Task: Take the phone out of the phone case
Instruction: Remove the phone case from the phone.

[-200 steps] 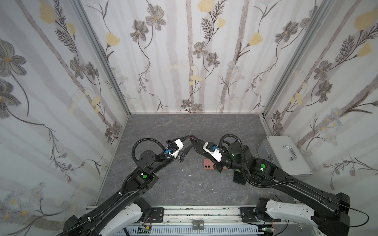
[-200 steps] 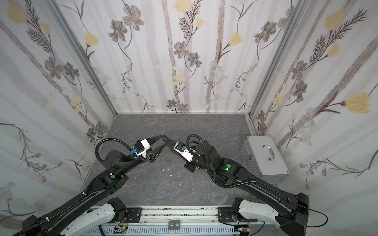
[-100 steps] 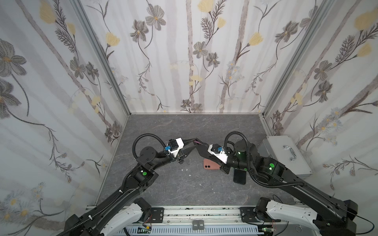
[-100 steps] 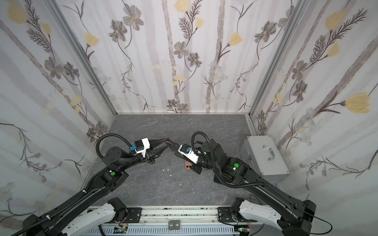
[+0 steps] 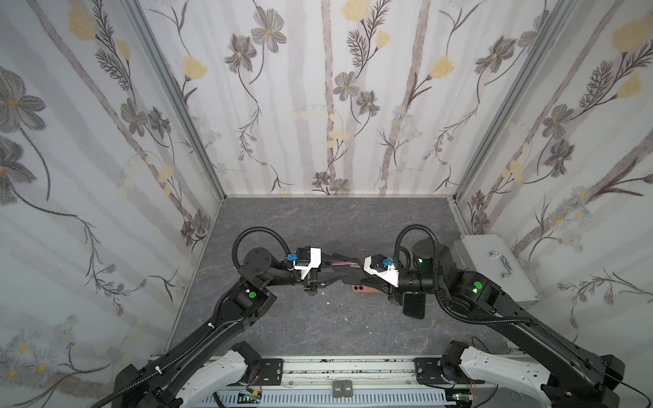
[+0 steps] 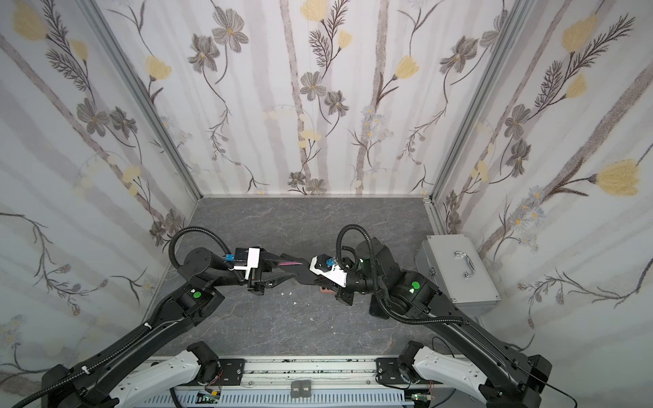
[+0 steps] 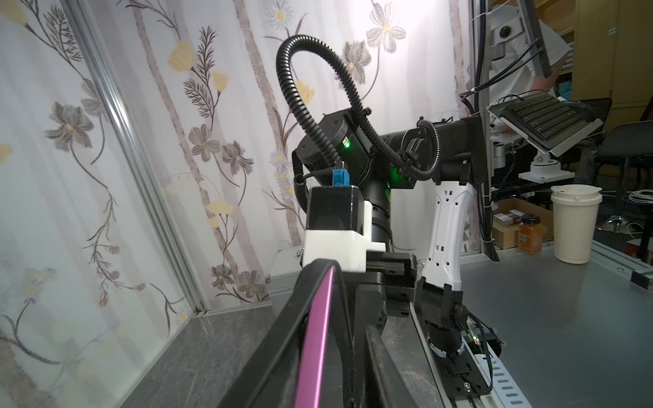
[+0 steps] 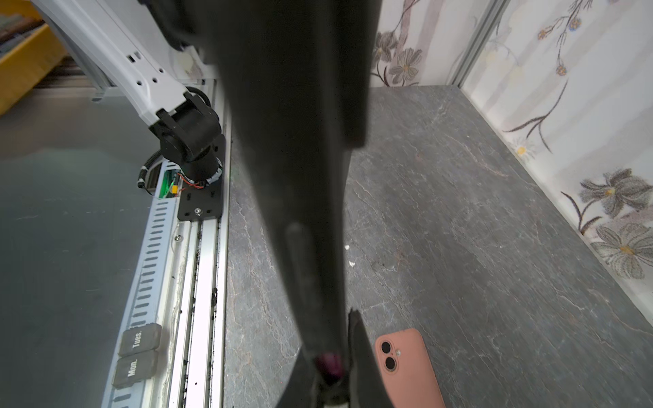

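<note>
Nearest, black slab: flat on the bench.
Pink phone: flat on the bench, camera side up, under the right arm.
Right gripper: clamped on the phone case.
Left gripper: narrowed around the case's other end, held aloft.
Metal box: far right.

A lab: wallpapered test booth, rail-mounted arms, keyboard and cables beyond.
</note>
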Controlling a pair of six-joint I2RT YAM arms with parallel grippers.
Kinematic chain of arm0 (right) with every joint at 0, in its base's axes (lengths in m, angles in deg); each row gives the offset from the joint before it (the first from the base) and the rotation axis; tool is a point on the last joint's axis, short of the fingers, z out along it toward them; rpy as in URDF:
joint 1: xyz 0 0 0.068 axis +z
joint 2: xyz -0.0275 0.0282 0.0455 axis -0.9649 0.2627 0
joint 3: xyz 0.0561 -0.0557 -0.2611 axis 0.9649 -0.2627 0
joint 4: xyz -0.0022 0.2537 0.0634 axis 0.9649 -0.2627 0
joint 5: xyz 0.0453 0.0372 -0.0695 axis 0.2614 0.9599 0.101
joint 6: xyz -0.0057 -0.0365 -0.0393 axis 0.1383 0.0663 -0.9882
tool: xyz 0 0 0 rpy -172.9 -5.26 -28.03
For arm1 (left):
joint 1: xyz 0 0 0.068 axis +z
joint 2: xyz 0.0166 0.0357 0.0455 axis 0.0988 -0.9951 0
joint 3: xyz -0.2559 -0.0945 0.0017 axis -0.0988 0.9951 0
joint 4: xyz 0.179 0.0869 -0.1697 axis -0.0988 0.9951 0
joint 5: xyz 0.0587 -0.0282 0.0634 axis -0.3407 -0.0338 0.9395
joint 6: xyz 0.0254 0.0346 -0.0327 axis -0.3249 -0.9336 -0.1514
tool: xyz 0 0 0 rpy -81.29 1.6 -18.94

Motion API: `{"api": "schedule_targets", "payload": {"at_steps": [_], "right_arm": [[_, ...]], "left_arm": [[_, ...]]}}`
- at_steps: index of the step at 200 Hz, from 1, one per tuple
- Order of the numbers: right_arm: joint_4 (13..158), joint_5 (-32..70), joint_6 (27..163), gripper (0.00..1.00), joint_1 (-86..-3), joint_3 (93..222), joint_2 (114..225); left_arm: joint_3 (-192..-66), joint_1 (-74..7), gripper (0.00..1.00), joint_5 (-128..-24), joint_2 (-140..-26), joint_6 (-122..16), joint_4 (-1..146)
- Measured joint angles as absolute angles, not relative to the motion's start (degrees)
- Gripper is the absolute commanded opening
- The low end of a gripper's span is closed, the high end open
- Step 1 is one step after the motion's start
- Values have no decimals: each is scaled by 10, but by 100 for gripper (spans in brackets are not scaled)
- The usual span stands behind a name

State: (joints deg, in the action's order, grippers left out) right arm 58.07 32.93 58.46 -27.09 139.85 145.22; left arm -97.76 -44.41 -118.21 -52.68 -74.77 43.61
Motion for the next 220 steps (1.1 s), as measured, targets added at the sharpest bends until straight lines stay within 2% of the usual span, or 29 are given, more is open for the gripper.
{"api": "schedule_targets", "payload": {"at_steps": [57, 82, 151, 188, 211, 220], "right_arm": [[737, 429, 666, 0, -294, 1334, 1421], [805, 455, 703, 0, -295, 1316, 1419], [1013, 480, 822, 0, -297, 1245, 1409], [1091, 491, 864, 0, -297, 1239, 1413], [1076, 487, 842, 0, -298, 1247, 1416], [1052, 485, 823, 0, -298, 1257, 1417]], "left_arm": [[-976, -457, 33, -1171, -516, -716, 381], [-964, -461, 27, -1148, -513, -700, 334], [-937, -465, 23, -1105, -526, -637, 206], [-933, -466, 12, -1085, -535, -608, 148], [-929, -467, 0, -1082, -534, -595, 145], [-929, -466, 0, -1082, -533, -591, 145]]}}
